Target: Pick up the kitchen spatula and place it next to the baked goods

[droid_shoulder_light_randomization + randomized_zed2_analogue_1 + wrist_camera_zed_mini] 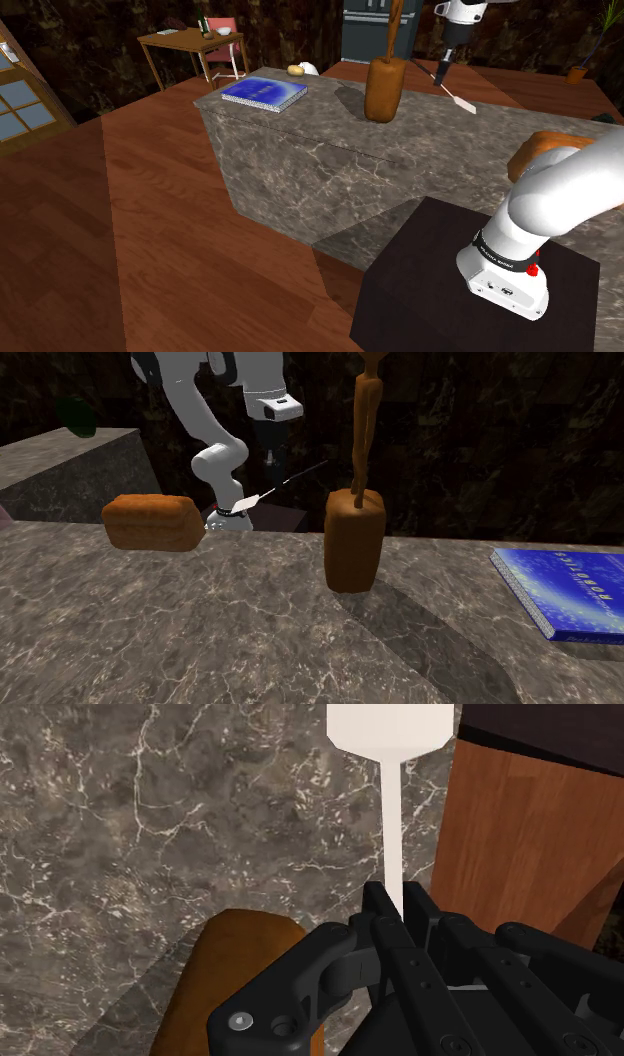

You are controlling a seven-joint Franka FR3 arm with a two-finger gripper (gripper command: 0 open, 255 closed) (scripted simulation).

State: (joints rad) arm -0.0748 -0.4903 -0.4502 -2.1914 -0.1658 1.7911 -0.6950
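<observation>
Both fingers clench your white spatula by its handle, aloft over the worktop; its blade points toward the loaf, nearer at the shoulder view's right.

A home kitchen: a veined stone island on wood floor, with a tall dark appliance and small table behind.
</observation>
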